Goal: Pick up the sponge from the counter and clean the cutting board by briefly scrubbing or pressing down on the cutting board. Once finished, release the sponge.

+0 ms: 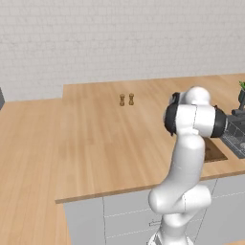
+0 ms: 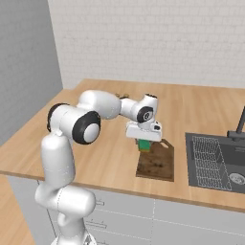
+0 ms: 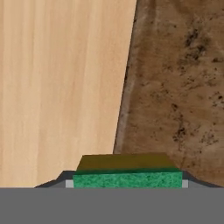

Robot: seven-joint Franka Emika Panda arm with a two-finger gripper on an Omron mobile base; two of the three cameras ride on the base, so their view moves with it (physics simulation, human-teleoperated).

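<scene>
White brick backs the wide light wood-grain counter (image 1: 105, 129) in the left base view, where 2 small brown shakers (image 1: 127, 99) stand well behind the arm. From the right base view, the gripper (image 2: 144, 144) clasps the green-and-yellow rectangular sponge (image 2: 144, 144) over the flat dark brown cutting board (image 2: 157, 162)'s far left corner. Hand view: sponge (image 3: 127, 174) between the fingers, straddling the board's edge.

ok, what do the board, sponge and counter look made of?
Board: dark wood, matte, mottled grain. Sponge, held in the pincer: foam-like, speckled green scrub face over a yellowish layer. Counter: light wood, streaky grain, low sheen, could be laminate.
</scene>
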